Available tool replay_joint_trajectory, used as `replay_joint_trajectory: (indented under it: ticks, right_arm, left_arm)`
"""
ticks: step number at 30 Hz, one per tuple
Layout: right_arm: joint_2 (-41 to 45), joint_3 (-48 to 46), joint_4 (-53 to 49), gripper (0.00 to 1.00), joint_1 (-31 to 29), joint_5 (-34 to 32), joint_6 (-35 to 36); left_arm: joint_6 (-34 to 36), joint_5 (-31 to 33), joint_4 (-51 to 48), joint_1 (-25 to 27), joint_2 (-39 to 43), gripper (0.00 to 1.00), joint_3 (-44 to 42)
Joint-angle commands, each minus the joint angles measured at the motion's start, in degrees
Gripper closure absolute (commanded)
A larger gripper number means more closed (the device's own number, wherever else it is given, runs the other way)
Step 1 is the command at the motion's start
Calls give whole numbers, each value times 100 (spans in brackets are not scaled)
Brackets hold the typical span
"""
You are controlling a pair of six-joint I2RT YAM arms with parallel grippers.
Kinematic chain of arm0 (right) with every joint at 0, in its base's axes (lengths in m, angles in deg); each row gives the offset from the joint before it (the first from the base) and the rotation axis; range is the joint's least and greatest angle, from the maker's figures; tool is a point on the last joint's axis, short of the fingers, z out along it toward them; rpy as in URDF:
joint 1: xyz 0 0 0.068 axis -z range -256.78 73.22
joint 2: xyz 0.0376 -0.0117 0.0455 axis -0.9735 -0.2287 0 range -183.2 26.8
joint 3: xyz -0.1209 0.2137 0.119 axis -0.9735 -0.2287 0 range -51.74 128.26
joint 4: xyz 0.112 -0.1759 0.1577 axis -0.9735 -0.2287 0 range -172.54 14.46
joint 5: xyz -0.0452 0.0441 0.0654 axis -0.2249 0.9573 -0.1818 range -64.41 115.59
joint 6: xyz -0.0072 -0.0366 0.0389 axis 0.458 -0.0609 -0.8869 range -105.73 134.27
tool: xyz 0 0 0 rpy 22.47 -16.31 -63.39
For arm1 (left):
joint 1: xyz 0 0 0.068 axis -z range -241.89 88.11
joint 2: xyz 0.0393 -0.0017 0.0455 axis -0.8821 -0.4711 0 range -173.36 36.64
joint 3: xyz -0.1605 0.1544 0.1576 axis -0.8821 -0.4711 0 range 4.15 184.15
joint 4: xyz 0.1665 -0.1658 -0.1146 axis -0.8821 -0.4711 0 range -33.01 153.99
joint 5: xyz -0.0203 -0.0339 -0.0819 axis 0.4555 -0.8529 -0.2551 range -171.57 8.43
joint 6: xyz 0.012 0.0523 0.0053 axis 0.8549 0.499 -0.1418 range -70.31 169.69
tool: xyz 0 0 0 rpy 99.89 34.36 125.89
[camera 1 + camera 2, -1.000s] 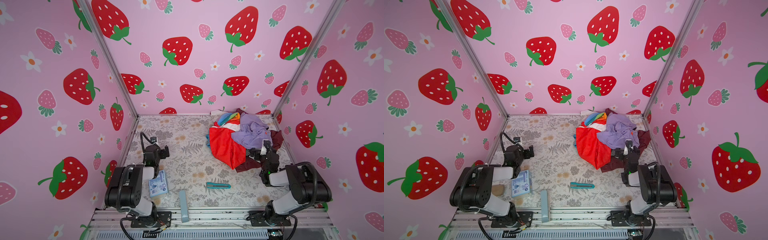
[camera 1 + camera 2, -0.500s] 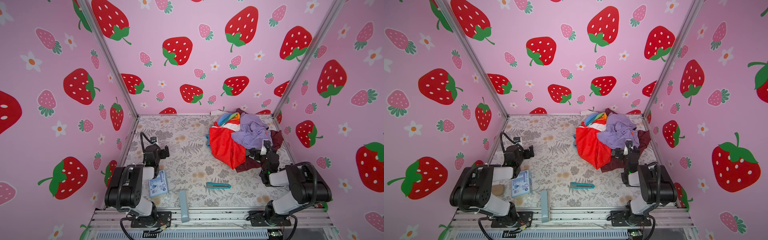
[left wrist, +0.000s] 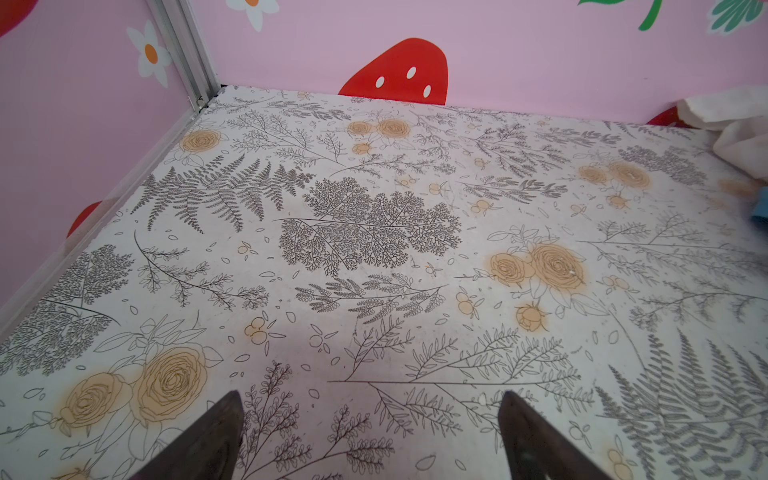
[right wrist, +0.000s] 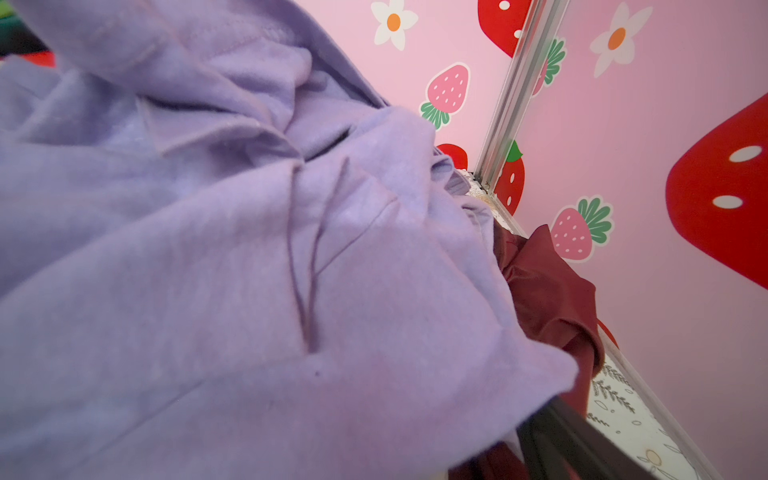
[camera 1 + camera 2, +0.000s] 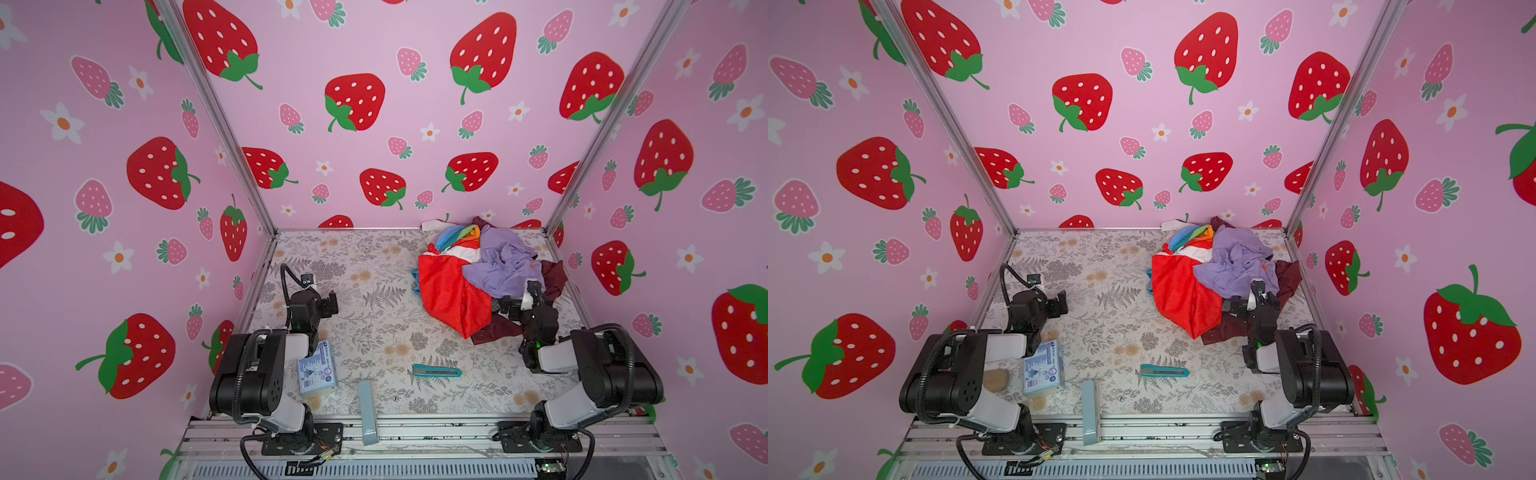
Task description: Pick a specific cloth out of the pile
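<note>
Far right corner of the table: one pile, touching the back and right walls in both top views.

Fabrics countable in it: five.
1. The cloth, on the pile's left flank. Its red panel spreads down onto the table; rainbow stripes and a white band sit at its far end.
2. Lavender garment, on top, overlapping the cloth's right edge.
3. Maroon garment, at the right and under the near edge.
4. Teal-blue sliver, just left of the red panel.
5. Cream piece, at the back wall.

Grippers: two.
- Left gripper: over bare table, well apart from the pile. Fingers spread wide, nothing between them.
- Right gripper: at the pile's near right edge, against the lavender garment. Jaws look wide apart in the top views. The wrist view shows one finger under lavender folds. No clamped fabric seen.

Loose items near the front: four. One packet, one teal tool, one grey-blue bar, one tan oval item by the left arm.
</note>
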Motion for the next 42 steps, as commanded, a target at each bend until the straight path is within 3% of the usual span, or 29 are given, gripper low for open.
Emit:
replay_joint_trajectory:
  ticks: [1, 8, 16, 20, 24, 31, 33, 34, 35, 42]
  right_arm:
    - [268, 222, -378, 0, -15, -326, -105]
    - [1073, 695, -2017, 0, -33, -566, -362]
    - [1866, 1664, -4646, 0, -263, -622, -379]
    - [1981, 2426, -6336, 0, -301, -788, -659]
    - [1922, 3190, -7758, 0, -327, -799, -956]
    - [1711, 4346, -9788, 0, -527, -1171, -1421]
    - [1792, 4508, -10065, 0, -575, -1272, -1457]
    - [1866, 4558, -10152, 0, -598, -1292, -1476]
    - [1946, 4591, -10207, 0, -616, -1281, -1492]
    - [2290, 4979, -10687, 0, -864, -1228, -1579]
  left_arm:
    - [-43, -48, -719, -48, 370, 5, 320]
    - [202, -1806, -2708, -49, 1425, 14, 969]
    - [109, -3202, -3648, -38, 2480, 15, 1231]
    - [168, -4317, -4338, -67, 2773, 28, 1729]
    - [244, -4973, -4713, -80, 2971, 22, 2049]
    - [119, -6489, -4562, -107, 2648, 19, 2144]
    - [101, -6719, -4591, -130, 2397, 19, 2203]
    - [75, -6864, -4573, -152, 2242, 3, 2248]
    - [35, -6995, -4562, -170, 2105, 1, 2280]
    - [-182, -7598, -4579, -251, 1199, 1, 2634]
